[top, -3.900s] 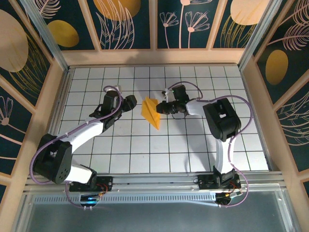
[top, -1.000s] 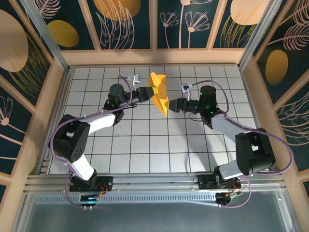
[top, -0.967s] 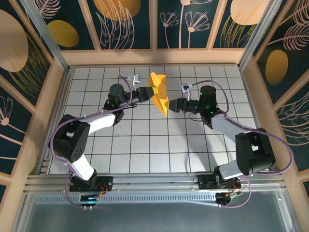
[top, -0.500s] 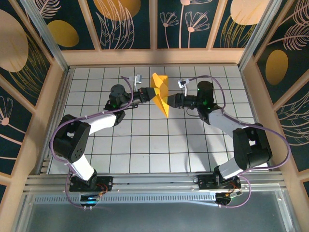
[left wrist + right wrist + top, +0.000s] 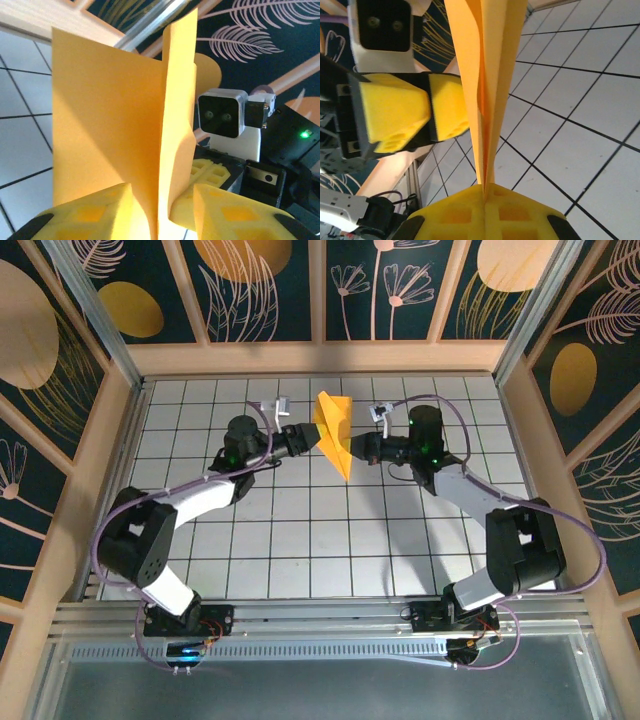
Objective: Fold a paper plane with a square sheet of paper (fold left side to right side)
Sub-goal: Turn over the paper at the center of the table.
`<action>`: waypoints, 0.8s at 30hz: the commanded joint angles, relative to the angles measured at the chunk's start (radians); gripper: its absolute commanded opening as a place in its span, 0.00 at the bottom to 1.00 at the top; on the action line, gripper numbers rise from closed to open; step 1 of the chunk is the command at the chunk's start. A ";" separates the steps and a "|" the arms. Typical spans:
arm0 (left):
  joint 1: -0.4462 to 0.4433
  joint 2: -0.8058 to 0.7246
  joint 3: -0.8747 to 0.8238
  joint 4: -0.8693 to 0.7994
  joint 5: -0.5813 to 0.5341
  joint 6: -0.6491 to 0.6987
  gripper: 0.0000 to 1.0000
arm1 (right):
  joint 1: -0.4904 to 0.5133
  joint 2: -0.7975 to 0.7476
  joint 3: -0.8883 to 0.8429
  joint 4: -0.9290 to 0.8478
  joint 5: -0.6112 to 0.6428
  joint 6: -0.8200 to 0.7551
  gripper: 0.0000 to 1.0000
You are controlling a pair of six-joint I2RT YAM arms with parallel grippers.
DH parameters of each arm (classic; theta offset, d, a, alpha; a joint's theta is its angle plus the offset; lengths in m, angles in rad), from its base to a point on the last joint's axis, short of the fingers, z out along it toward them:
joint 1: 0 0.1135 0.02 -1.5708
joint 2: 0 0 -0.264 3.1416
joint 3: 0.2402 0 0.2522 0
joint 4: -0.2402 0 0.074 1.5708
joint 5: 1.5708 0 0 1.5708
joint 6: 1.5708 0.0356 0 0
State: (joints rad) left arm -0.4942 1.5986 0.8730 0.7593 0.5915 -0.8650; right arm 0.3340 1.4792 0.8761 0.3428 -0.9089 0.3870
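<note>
Your slim pointed dart of orange-yellow folded paper [image 5: 333, 430] hangs in the air above the white gridded table [image 5: 300, 540], towards its far side, between the two arms. The right gripper [image 5: 485, 195] is clamped flat on the stacked layers at the dart's edge. The left gripper [image 5: 160, 205] has its yellow pads [image 5: 95, 215] parted, one on either side of the paper without pinching it.

Treat the paper as feather-light, thin and floppy. It will likely sag at any loose flap, keep a crease wherever you squeeze it, and could slip from smooth pads. Take hold on the layered part beside the centre crease, where it looks stiffest, never on a single flap.

Seen from above, the long axis runs far to near. The wide end faces the far side and the narrow tip points to the near edge, a little towards the robot's right, with the dart standing on edge
</note>
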 commanded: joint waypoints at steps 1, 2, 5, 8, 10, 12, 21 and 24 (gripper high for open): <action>-0.001 -0.093 -0.022 -0.121 -0.133 0.122 0.43 | 0.015 -0.053 0.063 -0.144 0.128 -0.117 0.00; -0.001 -0.115 -0.030 -0.156 -0.179 0.142 0.45 | 0.029 -0.058 0.081 -0.205 0.198 -0.151 0.00; -0.001 -0.185 -0.054 -0.248 -0.318 0.199 0.50 | 0.094 -0.061 0.153 -0.378 0.453 -0.250 0.00; 0.000 -0.265 -0.081 -0.350 -0.475 0.240 0.56 | 0.181 -0.040 0.231 -0.518 0.739 -0.315 0.00; -0.001 -0.323 -0.108 -0.409 -0.579 0.251 0.60 | 0.217 -0.009 0.283 -0.588 0.905 -0.328 0.00; 0.000 -0.387 -0.138 -0.469 -0.689 0.260 0.63 | 0.251 0.027 0.334 -0.651 1.046 -0.325 0.00; -0.001 -0.647 -0.252 -0.691 -1.017 0.280 0.73 | 0.393 0.230 0.467 -0.833 1.675 -0.330 0.00; -0.001 -0.699 -0.276 -0.748 -1.108 0.248 0.75 | 0.431 0.320 0.490 -0.882 1.789 -0.323 0.00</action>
State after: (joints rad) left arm -0.4942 0.9379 0.6212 0.1139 -0.3637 -0.6060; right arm 0.7353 1.7397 1.3338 -0.4358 0.6315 0.0750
